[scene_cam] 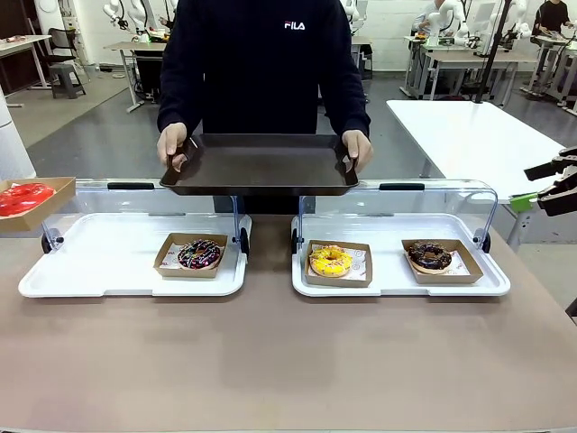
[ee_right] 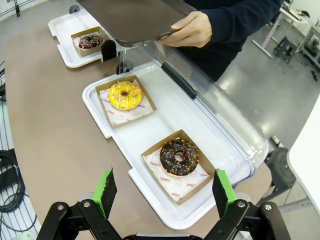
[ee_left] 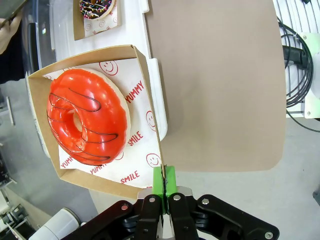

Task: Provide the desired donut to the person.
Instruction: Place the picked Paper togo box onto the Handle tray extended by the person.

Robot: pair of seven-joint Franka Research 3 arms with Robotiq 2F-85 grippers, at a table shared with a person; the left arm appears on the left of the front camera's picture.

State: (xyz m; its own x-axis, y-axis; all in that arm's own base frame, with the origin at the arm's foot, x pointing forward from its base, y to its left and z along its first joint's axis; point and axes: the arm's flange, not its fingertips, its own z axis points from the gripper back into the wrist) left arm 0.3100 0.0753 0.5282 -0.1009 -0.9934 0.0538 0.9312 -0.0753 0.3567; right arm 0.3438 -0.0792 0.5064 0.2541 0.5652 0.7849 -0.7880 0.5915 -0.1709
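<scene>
While the person (scene_cam: 261,54) stands at the far edge of the table (scene_cam: 270,361) holding a dark brown tray (scene_cam: 261,167) level in both hands, I have my left gripper (ee_left: 163,172) pinched tight on the side wall of a cardboard carton (ee_left: 145,75) carrying the red-glazed donut (ee_left: 85,117). That carton shows at the table's left edge, overlapping the rim of the left white display tray (scene_cam: 90,271). My right gripper (ee_right: 163,190) hangs spread wide, holding nothing, near the table's right edge, off to the right of the right white display tray (ee_right: 165,115). The left display tray holds one sprinkled chocolate donut (scene_cam: 199,253). The right one holds a yellow donut (scene_cam: 331,261) towards its left end and a dark chocolate donut (scene_cam: 429,256) towards its right end, each in its own carton. Both clear lids (scene_cam: 433,200) stand open.
</scene>
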